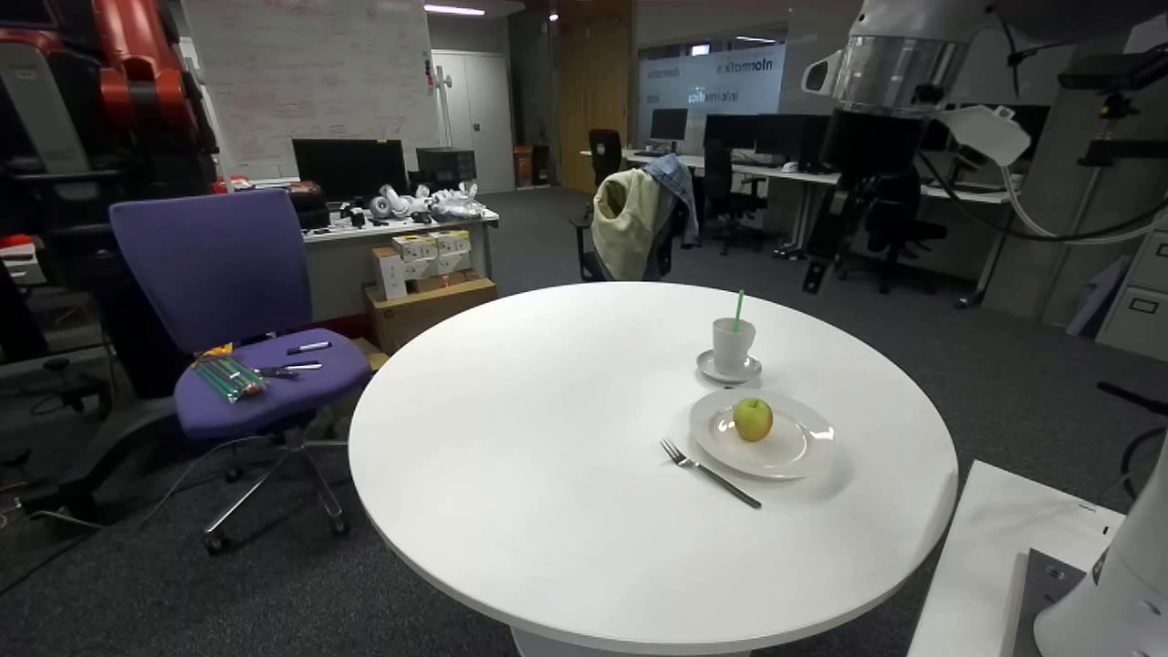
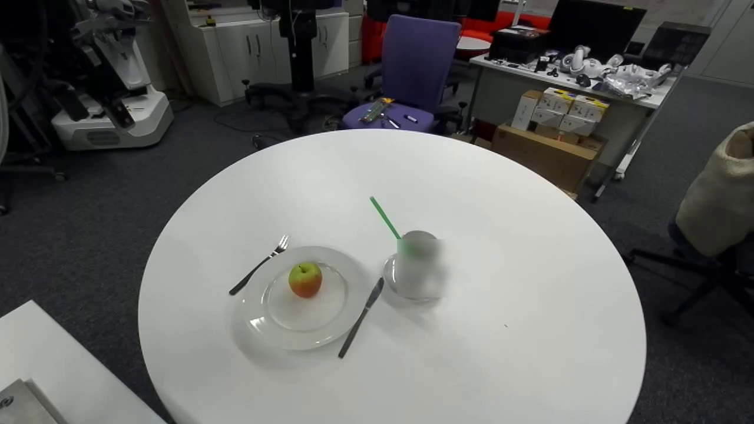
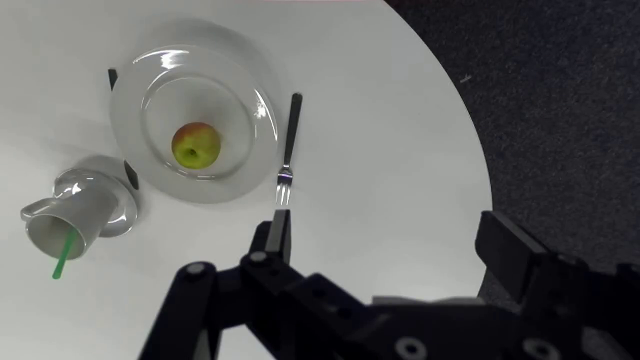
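Observation:
My gripper (image 3: 384,217) is open and empty, high above the white round table (image 3: 380,125). It also shows in both exterior views (image 1: 818,265) (image 2: 99,112). The fork (image 3: 291,135) lies beside the white plate (image 3: 227,189), its tines nearest the left finger in the wrist view. A yellow-green and red apple (image 3: 196,145) sits on the plate. A white cup (image 3: 87,215) stands on a saucer (image 3: 127,212) with a green straw (image 3: 65,255) leaning in it. A knife (image 2: 362,318) lies between plate and saucer; the plate partly hides it in the wrist view.
A purple chair (image 1: 219,265) with pencils and pliers on its seat stands beside the table. A chair draped with a pale jacket (image 1: 625,224) stands behind it. The robot's base (image 1: 1113,593) is on a white side table (image 1: 995,520). Part of the cup is blurred in an exterior view (image 2: 418,259).

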